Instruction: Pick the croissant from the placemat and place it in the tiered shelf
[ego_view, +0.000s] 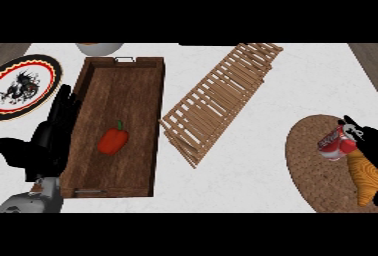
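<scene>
The croissant lies on the round woven placemat at the right edge, long and golden, pointing toward me. My right hand shows only partly at the right edge, over the croissant's far end and touching a red can beside it. The tiered shelf, made of light wooden slats, stands slanted in the middle of the counter, well left of the placemat. My left hand rests open at the left, fingers up, beside the tray.
A dark wooden tray left of the shelf holds a red bell pepper. A patterned plate sits at the far left. A white bowl peeks in at the top. White counter lies between shelf and placemat.
</scene>
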